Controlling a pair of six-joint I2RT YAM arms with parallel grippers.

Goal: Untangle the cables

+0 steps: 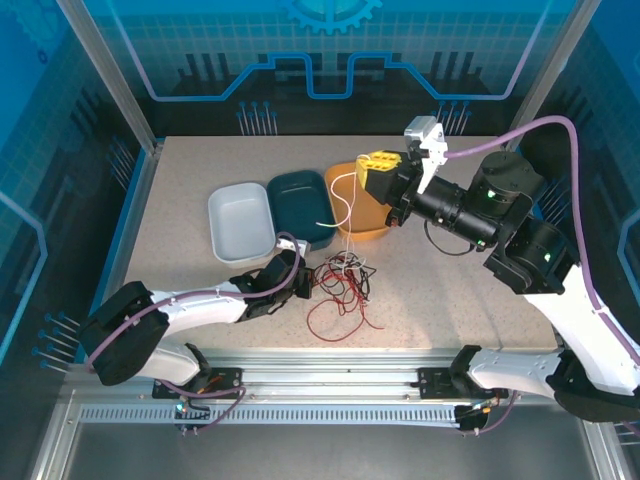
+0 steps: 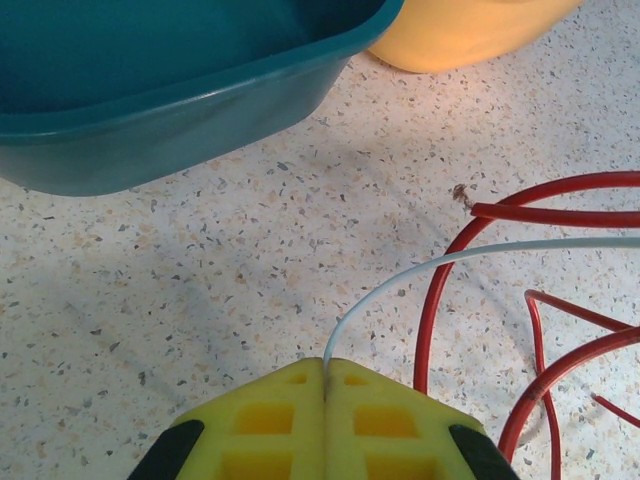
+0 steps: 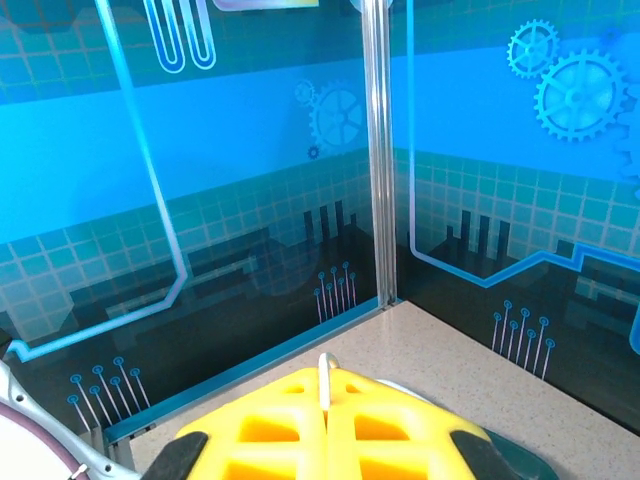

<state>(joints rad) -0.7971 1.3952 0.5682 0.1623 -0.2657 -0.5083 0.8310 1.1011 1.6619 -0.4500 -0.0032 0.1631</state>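
Observation:
The cables lie in a tangle of red, black and whitish strands at the table's front centre. My left gripper rests low at the tangle's left edge. In the left wrist view my left gripper is shut on a white cable that curves off to the right, above red cable loops. My right gripper is raised above the orange tray, shut on a whitish cable that hangs down to the tangle. A bend of the cable pokes out between the fingers of the right gripper.
Three trays stand side by side behind the tangle: grey, teal and orange. The teal tray and the orange tray are close ahead of the left gripper. Blue enclosure walls surround the table.

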